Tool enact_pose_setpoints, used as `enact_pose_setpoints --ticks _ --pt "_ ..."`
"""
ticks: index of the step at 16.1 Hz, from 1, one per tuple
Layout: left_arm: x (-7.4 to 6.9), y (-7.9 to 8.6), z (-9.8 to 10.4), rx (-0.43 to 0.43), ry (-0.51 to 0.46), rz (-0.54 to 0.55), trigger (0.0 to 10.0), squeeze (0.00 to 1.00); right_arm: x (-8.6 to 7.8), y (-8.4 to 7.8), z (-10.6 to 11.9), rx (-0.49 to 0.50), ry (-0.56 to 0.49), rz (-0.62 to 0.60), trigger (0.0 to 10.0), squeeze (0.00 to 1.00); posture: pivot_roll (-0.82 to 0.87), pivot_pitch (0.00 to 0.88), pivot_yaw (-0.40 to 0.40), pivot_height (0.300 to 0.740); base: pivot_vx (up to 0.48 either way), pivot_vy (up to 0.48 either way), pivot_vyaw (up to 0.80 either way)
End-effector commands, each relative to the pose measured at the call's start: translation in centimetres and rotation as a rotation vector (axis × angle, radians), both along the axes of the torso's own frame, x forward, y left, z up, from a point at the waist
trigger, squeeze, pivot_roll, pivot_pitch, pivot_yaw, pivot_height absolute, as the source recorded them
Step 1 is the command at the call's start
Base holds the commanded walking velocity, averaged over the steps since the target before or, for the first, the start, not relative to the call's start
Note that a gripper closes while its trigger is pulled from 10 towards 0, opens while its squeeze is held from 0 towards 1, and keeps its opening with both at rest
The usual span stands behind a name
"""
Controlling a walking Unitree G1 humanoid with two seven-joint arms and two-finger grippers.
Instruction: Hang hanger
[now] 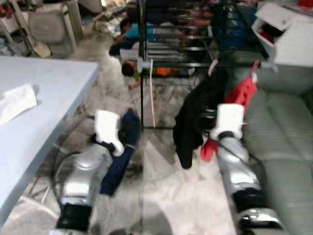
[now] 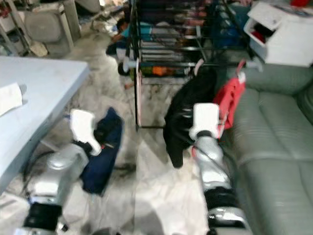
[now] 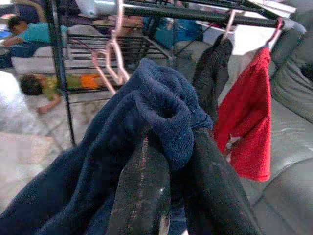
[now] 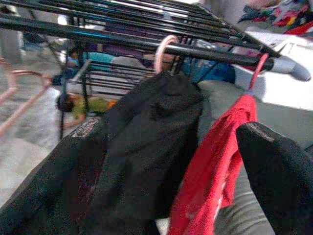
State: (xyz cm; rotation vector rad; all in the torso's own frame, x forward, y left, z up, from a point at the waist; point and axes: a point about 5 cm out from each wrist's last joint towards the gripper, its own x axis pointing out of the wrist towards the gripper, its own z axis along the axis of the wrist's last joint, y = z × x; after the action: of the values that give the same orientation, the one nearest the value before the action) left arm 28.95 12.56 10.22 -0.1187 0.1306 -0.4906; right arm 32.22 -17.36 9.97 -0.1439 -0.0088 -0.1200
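Marble floor (image 1: 161,196) with a grey sofa (image 1: 288,147) along the right and a pale blue bench (image 1: 34,117) at the left, carrying a white cloth (image 1: 14,102). At centre far stands a black drying rack (image 1: 181,44) of parallel bars; beyond it lie two children on the floor.

From the rack's near bar hang, side by side, a black garment (image 1: 195,117) on a pink hanger (image 4: 164,51) and, to its right, a red garment (image 1: 239,105) on a red hook. An empty pink hanger (image 3: 110,61) hangs at the bar's left end.

Left gripper (image 3: 171,196), low at the left, is clenched on a fold of a navy garment (image 3: 146,127), whose remainder drapes toward the floor; the hanger of this garment is not discernible.

Right gripper (image 4: 166,176) is raised at the hanging clothes, its fingers (image 4: 276,171) spread wide, one on either side of the black and red garments, grasping nothing.
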Motion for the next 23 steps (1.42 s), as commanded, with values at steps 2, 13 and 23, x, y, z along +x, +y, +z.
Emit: enact_pose_setpoints --ticks 2,13,23 --pt "0.3 1.0 0.6 0.016 -0.030 0.030 10.0 0.00 0.4 1.2 0.8 0.015 -0.032 0.027 10.0 0.00 0.04 0.000 -0.019 0.740 0.000 0.000 0.00" --pt "0.2 0.9 0.8 0.006 -0.062 0.010 10.0 0.00 0.2 1.0 0.5 0.008 -0.023 0.018 10.0 0.00 0.03 0.000 -0.015 0.740 0.316 0.000 0.00" --pt "0.2 0.7 0.5 0.017 -0.037 0.007 10.0 0.00 -0.6 0.9 0.1 -0.013 -0.014 0.008 10.0 0.00 0.03 0.000 -0.013 0.740 0.228 0.307 0.00"
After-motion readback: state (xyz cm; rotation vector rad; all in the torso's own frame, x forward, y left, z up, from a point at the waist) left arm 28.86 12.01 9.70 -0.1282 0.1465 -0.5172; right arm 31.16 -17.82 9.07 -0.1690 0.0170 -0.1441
